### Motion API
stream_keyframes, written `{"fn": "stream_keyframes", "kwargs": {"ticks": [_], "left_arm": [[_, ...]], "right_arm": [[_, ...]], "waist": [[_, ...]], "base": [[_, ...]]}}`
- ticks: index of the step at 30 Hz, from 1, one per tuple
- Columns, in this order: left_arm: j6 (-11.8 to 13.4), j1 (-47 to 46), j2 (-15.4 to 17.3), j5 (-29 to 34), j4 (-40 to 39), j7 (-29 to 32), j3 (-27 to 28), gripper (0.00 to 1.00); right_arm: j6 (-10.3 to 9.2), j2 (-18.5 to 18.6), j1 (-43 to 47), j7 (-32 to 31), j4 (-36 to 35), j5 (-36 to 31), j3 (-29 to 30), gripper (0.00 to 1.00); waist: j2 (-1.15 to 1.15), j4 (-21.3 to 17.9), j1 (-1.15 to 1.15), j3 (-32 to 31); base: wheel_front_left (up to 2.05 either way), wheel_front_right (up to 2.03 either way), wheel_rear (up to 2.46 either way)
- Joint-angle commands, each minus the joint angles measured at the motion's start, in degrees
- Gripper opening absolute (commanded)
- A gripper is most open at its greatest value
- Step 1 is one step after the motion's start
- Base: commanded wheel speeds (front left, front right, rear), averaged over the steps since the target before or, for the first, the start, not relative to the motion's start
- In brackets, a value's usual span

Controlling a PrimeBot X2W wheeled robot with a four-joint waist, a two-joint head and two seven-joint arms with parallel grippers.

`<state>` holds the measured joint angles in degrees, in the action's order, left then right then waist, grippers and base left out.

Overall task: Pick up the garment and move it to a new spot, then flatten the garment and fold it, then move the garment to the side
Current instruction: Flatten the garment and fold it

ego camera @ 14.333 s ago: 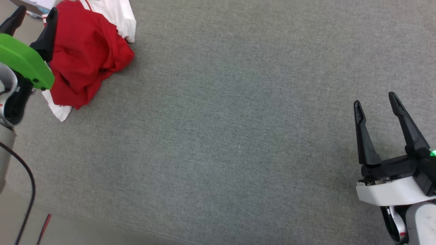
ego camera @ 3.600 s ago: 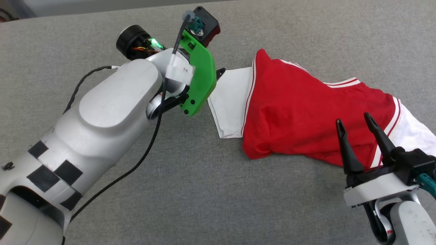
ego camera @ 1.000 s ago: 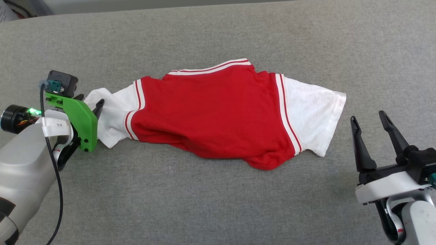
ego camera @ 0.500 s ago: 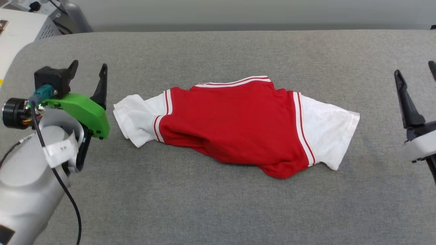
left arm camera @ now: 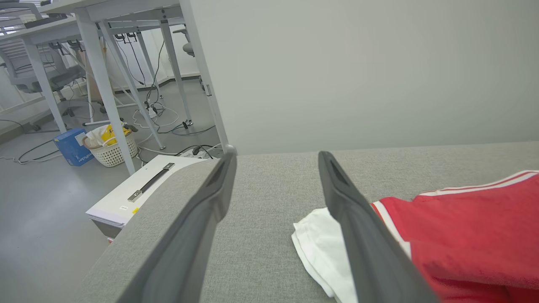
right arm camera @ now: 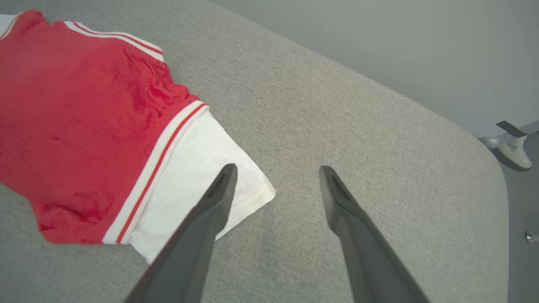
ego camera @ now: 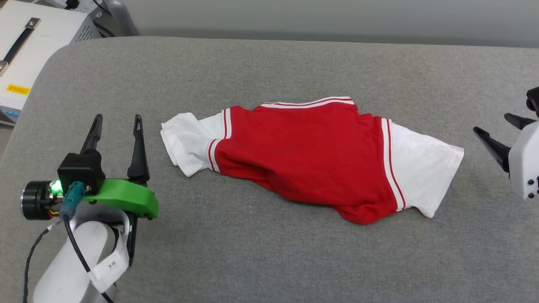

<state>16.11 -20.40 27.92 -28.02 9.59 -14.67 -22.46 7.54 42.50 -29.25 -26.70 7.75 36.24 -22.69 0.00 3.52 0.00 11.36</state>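
Garment spread across grey tabletop
Left gripper and right gripper flank its white sleeves without touching, both gaping and empty.

Work surface: a broad grey woven-fabric tabletop with rounded corners. Behind its far edge is a plain pale grey wall; the light is soft and even.

Off the tabletop's left corner, lower down, is a white rectangular case with a black strap handle. It has a small yellow label on its near side.

Left wrist view: a smooth grey floor and white-framed desks on slanted legs, with loose cables trailing beneath. Beside one leg is a white woven basket with yellow and white contents, and just beside it a blue cardboard box. A grey office chair stands farther back.

Right wrist view: a pale stand foot sits past the corner; what it belongs to cannot be told.
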Motion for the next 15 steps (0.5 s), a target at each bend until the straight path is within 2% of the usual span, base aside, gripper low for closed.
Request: {"fn": "stream_keyframes", "kwargs": {"ticks": [1,4,8,15], "left_arm": [[-0.4,2.0,-1.3,1.7,-0.9,-0.3,1.6,1.0],[-1.6,4.4,-3.9,4.6,-2.5,-0.3,4.5,1.0],[-3.7,6.0,-7.0,7.6,-3.5,-0.3,7.4,1.0],[-7.3,5.0,-10.9,11.5,-3.1,-0.3,11.3,1.0]], "right_arm": [[-0.05,0.9,-1.6,-2.9,1.0,2.6,-1.3,1.0],[-0.05,2.0,-3.7,-9.2,3.5,6.6,-3.7,1.0],[-0.05,1.9,-7.2,-14.6,7.1,8.9,-5.7,1.0],[-0.05,-0.8,-13.2,-16.8,13.3,8.2,-9.6,1.0]], "waist": [[0.0,0.4,0.0,0.6],[0.0,1.1,0.0,1.7],[0.0,2.2,0.0,3.8],[0.0,3.7,0.0,8.2]], "base": [[0.0,0.0,0.0],[0.0,0.0,0.0],[0.0,0.0,0.0],[0.0,0.0,0.0]]}}
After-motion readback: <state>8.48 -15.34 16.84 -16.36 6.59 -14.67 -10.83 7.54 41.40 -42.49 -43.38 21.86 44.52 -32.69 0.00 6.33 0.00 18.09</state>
